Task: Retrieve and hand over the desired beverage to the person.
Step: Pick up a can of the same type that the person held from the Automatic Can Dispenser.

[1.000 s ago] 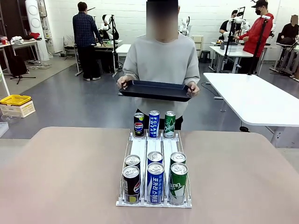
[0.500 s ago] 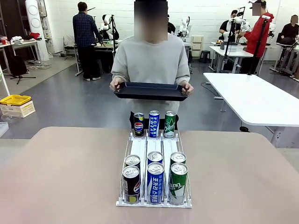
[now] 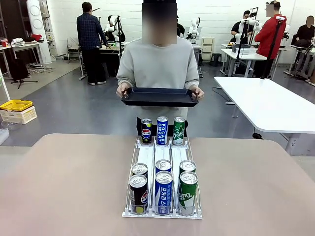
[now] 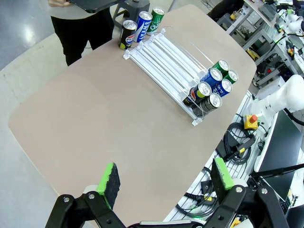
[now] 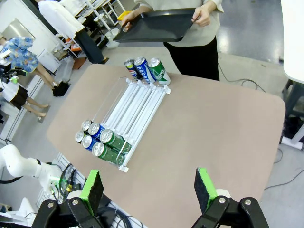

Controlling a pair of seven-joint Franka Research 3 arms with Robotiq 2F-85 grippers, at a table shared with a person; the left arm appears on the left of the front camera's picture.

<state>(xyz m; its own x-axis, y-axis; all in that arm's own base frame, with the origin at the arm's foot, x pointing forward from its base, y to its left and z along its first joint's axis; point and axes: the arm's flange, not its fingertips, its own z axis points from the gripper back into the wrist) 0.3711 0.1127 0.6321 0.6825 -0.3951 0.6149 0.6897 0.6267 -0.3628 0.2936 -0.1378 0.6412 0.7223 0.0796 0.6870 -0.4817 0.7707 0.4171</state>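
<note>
Both our claws gape empty: left gripper (image 4: 166, 178) and right gripper (image 5: 148, 189) hang high at the near side of the table (image 3: 64, 187). Six cans (image 3: 163, 189) fill the rack's (image 3: 146, 156) near end; three cans (image 3: 162, 130) stand at its far end. Beyond the far edge, we see the person (image 3: 157, 69) holding a dark tray (image 3: 160, 97) in both hands.

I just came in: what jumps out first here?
A clear rack on the tan table holds black, blue and green drink cans in three lanes, with three more cans standing at its far end. Behind it, a person in a grey sweatshirt holds a black tray with both hands.
</note>
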